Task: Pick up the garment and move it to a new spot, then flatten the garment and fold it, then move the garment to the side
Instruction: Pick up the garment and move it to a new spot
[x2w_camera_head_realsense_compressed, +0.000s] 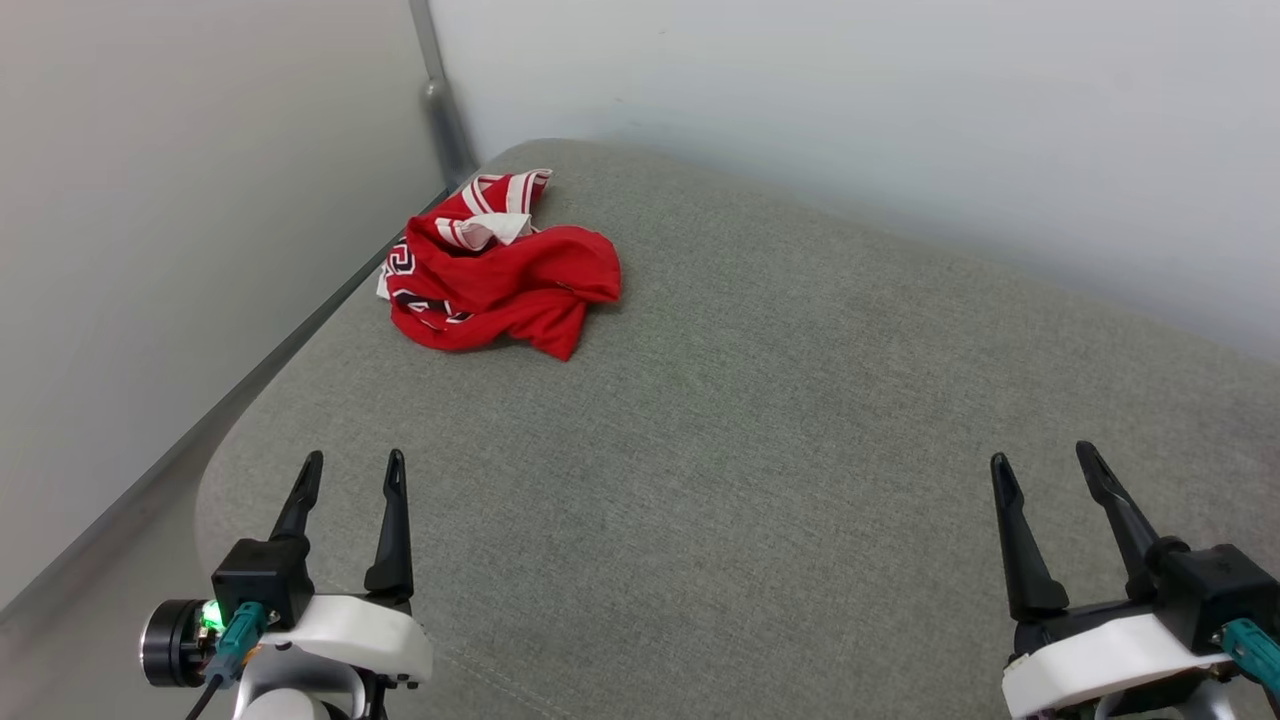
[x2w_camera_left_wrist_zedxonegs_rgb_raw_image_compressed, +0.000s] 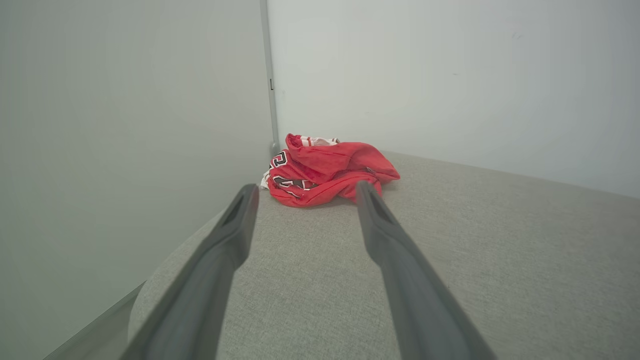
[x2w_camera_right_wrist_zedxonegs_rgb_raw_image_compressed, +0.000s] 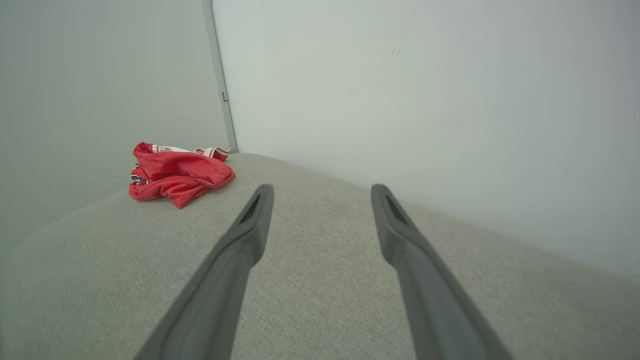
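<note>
At seven o'clock the left gripper (x2w_camera_head_realsense_compressed: 355, 458), with two long dark fingers, hovers spread and empty over the grey woven-fabric cushion (x2w_camera_head_realsense_compressed: 780, 450). At eleven o'clock, well apart from it, the crumpled red thin-fabric jersey shirt with white striped trim (x2w_camera_head_realsense_compressed: 500, 280) lies bunched near the cushion's far-left corner. At five o'clock the right gripper (x2w_camera_head_realsense_compressed: 1042, 455) is likewise spread and empty, so I judge nothing begun: pickup, moving, flattening, folding and setting aside all remain.
</note>
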